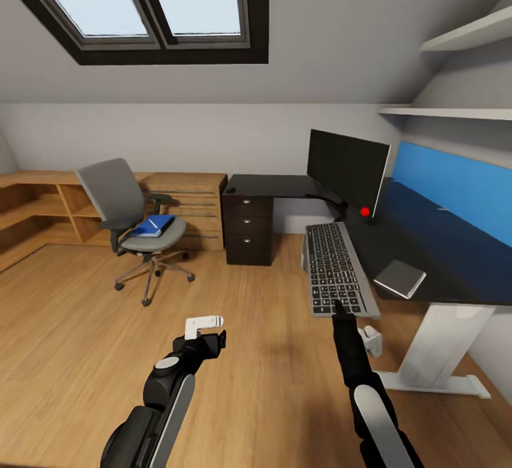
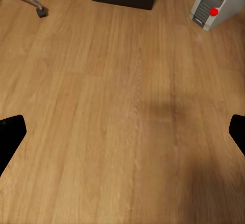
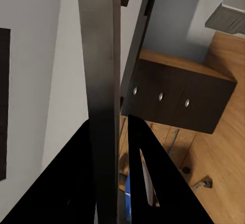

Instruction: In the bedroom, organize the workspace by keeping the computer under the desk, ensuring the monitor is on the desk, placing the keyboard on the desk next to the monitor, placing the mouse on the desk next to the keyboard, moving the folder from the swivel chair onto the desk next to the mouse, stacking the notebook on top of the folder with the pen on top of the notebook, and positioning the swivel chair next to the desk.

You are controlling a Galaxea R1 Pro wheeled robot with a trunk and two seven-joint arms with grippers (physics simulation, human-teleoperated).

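Clearly the right gripper clamps the keyboard by its near edge — next, lower it onto the desk beside the monitor; left gripper open.

I'm looking into an attic room of a home fitted out as a study: a sloped ceiling with a dark-framed skylight overhead and warm wooden floorboards below. Along the right wall there's a long black desk with a monitor and notebook on it, white wall shelves above. Across the room I've got a grey swivel chair in front of low light-wood shelving and a wooden drawer chest.
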